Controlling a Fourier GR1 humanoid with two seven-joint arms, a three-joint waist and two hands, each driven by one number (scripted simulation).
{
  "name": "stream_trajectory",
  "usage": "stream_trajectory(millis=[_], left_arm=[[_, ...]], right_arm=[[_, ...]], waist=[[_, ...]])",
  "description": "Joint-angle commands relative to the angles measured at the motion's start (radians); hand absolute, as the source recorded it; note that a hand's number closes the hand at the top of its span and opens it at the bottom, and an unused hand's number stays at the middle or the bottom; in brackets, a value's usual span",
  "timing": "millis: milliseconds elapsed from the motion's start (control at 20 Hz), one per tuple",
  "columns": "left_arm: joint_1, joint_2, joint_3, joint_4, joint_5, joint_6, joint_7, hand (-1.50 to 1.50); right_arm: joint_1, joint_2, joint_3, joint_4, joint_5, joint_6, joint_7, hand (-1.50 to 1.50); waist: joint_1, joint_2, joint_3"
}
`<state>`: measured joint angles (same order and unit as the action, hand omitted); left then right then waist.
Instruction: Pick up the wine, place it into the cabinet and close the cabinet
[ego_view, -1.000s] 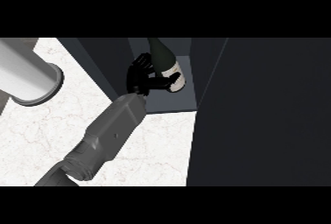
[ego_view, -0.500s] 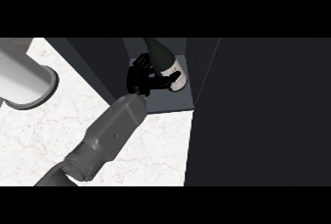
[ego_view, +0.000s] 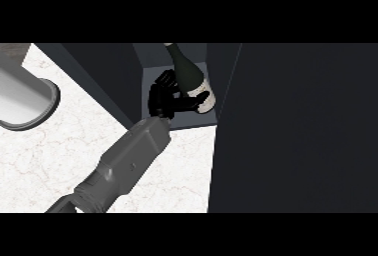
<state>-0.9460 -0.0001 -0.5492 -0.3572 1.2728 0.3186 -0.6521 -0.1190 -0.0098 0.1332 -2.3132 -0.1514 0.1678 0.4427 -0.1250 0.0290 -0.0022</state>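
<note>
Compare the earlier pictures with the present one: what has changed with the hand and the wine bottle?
Hardly anything. The right hand stays curled round the wine bottle, which still stands inside the open cabinet; both shifted slightly down in view. The grey cylinder at the left and the cabinet both edged slightly further left in view.

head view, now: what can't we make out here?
- Wine: bottle top cut off at the upper edge; its lower left side is hidden by the hand.
- Cabinet: the upper part of the inside is cut off by the upper edge.
- Grey cylinder: cut off by the left edge, so unidentifiable.
- Other hand: out of view.
</note>
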Motion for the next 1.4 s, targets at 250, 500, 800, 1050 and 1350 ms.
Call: stream_trajectory(millis=[250, 500, 800, 1050, 1350], left_arm=[[-0.022, 0.0, -0.023, -0.04, 0.136, 0.052, -0.059, 1.5], [-0.048, 0.0, -0.054, -0.058, 0.193, 0.119, -0.099, -1.5], [-0.031, 0.0, -0.096, -0.045, 0.248, 0.129, -0.11, -1.5], [-0.106, 0.0, -0.148, 0.038, 0.208, 0.152, -0.086, -1.5], [-0.131, 0.0, -0.226, 0.016, 0.18, 0.191, -0.089, -1.5]], right_arm=[[-0.002, -0.019, -0.012, -0.008, -0.02, 0.018, 0.002, -1.5], [0.027, -0.001, 0.015, -0.003, 0.007, 0.008, -0.022, -1.5], [-0.012, 0.006, 0.009, 0.046, 0.008, 0.005, -0.033, -1.5], [-0.04, 0.007, 0.011, 0.035, 0.001, -0.006, -0.003, -1.5], [-0.034, -0.03, -0.035, 0.008, -0.053, 0.02, 0.017, -1.5]], waist=[[-0.017, 0.004, 0.0], [-0.013, 0.0, 0.001], [-0.023, 0.008, 0.001], [-0.006, 0.005, 0.001], [-0.009, 0.001, 0.002]])
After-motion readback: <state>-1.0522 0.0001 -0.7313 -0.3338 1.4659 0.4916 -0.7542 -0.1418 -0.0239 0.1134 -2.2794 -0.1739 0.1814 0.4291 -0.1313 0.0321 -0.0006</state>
